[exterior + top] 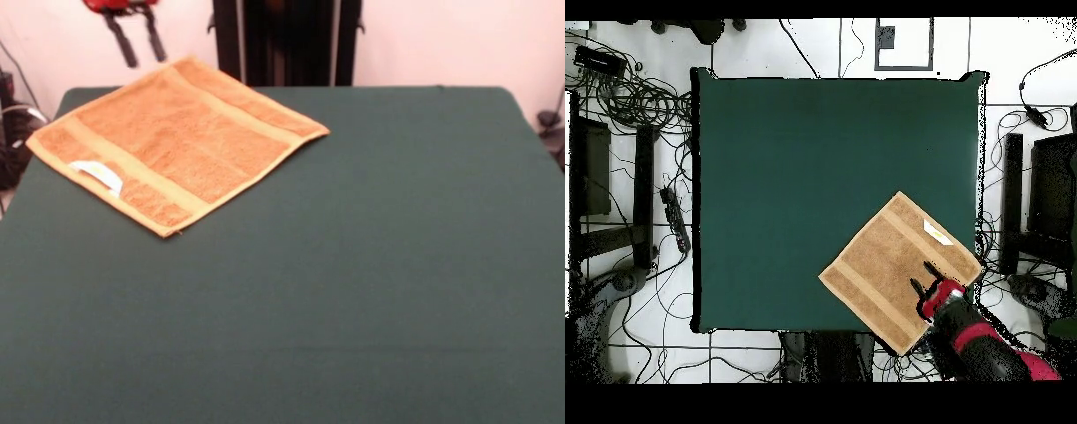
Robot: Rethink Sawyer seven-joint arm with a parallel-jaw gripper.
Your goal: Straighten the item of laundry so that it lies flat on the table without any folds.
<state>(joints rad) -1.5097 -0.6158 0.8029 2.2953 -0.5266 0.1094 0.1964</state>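
Where table [371, 265] ends, towel [177, 137] corner overhangs, hand [923, 279] spread above

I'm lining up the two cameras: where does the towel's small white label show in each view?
Front view: the white label lies near the towel's left corner, at the picture's left.
Overhead view: the label sits by the towel's right corner, at the table's right edge.
Shared landmark: the pincer over the towel's robot-side edge.

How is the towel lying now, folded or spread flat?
Spread flat: the towel shows four corners, both pale bands and its white label, with no folds. One corner overhangs the table.
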